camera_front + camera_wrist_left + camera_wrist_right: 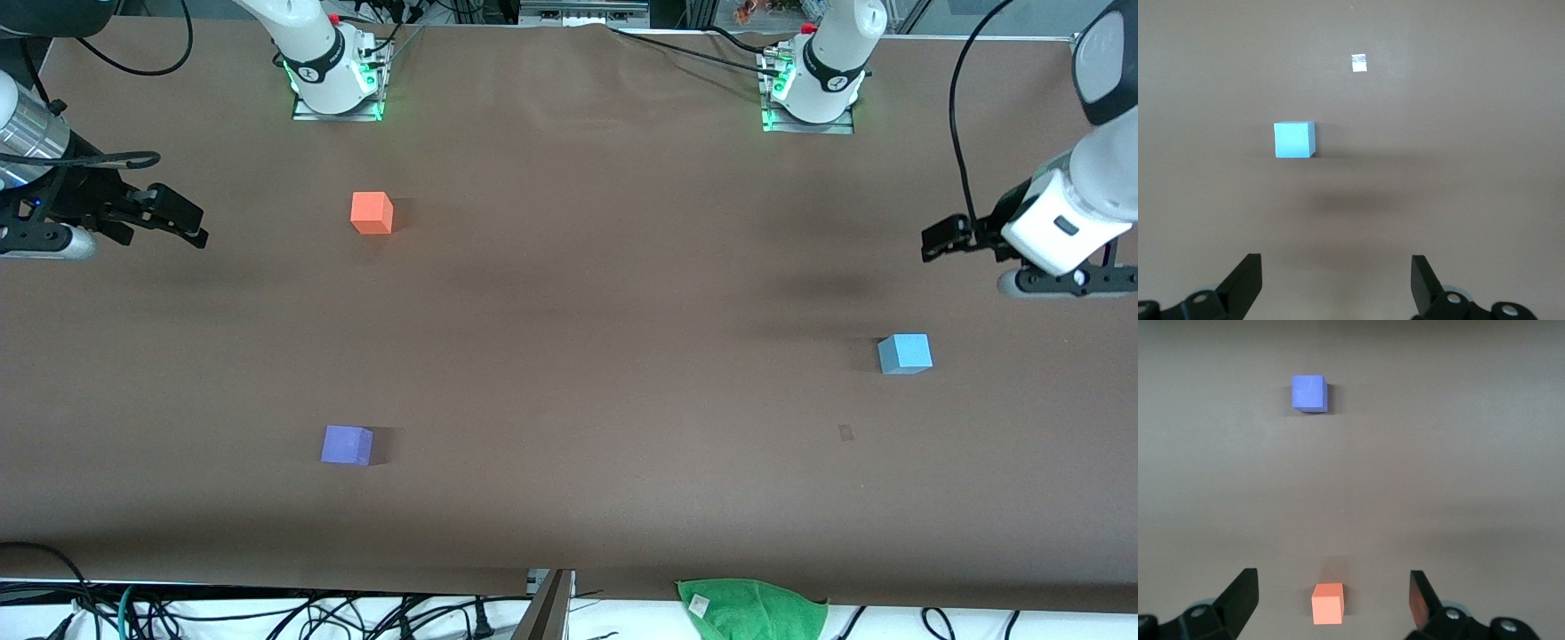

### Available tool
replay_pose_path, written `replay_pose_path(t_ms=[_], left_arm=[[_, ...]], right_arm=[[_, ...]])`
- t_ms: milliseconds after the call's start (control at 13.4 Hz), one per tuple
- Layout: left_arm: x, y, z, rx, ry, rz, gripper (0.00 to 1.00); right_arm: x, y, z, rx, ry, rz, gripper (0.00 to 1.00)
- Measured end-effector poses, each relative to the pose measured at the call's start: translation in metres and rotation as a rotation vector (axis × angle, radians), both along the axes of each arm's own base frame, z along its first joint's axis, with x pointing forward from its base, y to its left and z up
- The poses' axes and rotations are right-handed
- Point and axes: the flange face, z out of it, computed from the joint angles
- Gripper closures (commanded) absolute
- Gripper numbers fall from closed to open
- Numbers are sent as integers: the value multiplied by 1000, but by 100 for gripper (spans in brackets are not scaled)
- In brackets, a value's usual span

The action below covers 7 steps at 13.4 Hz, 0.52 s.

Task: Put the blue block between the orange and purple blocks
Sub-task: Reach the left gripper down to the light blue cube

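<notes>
Three cubes spread apart on the brown desk [569,293], both tools held released in the air.

Nearest the front camera, the purple block [347,444] is seen toward the right arm's end of the desk. Farther back, the blue block [905,354] is found alone toward the left arm's end, well apart from both others, untouched. Farthest back lies the orange block [372,212], in line with the purple one. The left tool [941,238] is held over the desk's left-arm end, jaws spread and empty; the right tool [182,218] is held likewise over the opposite end, jaws spread, nothing grasped.
</notes>
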Motion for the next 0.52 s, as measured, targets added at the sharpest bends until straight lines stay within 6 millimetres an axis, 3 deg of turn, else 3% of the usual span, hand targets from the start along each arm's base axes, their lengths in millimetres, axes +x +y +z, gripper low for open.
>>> replay_pose_path(t_ms=[298,521], left_arm=[[35,54,-88,12,-46,-4,5],[35,84,-165,18,-138,13,3]], right_arm=[[0,0,0,0,0,0,0],[0,0,0,0,-1,0,0]])
